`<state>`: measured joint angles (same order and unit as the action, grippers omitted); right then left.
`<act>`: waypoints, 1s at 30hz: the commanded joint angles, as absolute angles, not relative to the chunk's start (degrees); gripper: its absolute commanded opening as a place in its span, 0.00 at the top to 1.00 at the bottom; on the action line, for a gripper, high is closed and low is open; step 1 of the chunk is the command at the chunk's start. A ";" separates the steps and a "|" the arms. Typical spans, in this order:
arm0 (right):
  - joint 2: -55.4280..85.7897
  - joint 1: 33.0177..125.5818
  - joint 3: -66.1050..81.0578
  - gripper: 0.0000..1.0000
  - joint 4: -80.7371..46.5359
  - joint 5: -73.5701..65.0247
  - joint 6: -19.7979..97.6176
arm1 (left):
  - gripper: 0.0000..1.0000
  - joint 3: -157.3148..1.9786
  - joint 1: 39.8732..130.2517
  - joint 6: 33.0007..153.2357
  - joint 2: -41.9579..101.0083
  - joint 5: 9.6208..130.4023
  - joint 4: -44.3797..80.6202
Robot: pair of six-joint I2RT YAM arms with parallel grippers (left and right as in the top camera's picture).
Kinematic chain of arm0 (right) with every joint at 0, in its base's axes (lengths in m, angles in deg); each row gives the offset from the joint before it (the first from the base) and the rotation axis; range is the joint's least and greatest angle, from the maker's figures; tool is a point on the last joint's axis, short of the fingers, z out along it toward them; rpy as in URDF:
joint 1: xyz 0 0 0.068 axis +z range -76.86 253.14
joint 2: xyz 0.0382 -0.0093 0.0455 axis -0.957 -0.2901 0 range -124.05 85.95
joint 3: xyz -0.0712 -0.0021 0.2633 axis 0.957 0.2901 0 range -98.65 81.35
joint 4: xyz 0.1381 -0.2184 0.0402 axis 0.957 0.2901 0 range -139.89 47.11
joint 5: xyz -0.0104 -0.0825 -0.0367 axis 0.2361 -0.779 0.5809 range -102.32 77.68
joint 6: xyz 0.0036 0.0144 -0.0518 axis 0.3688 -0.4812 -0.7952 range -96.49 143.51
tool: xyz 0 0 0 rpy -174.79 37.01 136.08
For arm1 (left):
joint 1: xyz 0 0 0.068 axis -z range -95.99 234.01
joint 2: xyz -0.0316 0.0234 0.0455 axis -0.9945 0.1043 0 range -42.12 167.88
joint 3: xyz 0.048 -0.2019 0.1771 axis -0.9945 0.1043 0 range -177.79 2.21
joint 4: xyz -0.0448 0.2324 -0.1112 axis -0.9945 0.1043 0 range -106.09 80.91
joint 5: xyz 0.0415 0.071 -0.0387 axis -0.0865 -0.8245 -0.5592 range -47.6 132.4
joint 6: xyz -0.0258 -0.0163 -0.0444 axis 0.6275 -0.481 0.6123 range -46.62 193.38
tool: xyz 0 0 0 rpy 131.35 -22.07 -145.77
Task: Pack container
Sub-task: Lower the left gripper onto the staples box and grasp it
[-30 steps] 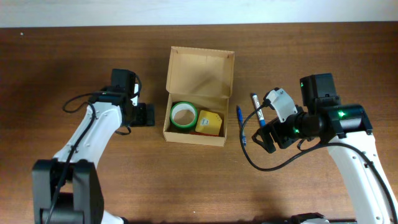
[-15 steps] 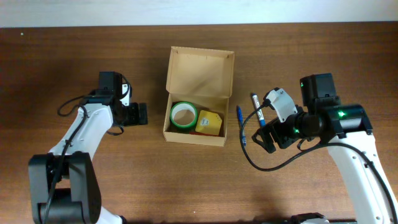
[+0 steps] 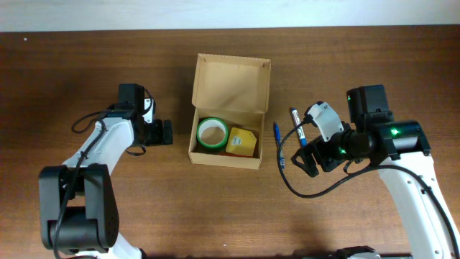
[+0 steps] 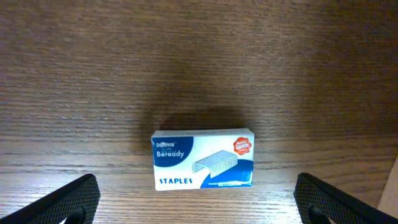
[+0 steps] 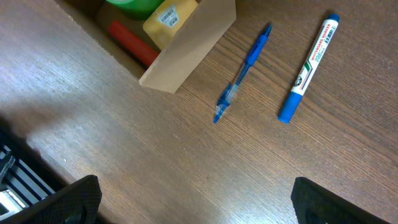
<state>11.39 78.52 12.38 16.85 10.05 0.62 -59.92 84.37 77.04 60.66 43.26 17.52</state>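
Cardboard container part-packed; left gripper and right gripper are held wide, empty.
If approached off-centre, the staples box could be skidded aside.

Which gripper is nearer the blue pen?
Right. The right gripper sits just beside the pen, on its side away from the box; the left gripper is beyond the box's opposite side.

Staples box, blue pen, marker on wooden table.
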 commanded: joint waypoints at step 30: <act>11.54 78.39 12.41 0.01 16.70 10.12 0.42 | 0.09 -59.53 87.57 78.94 66.87 38.54 12.80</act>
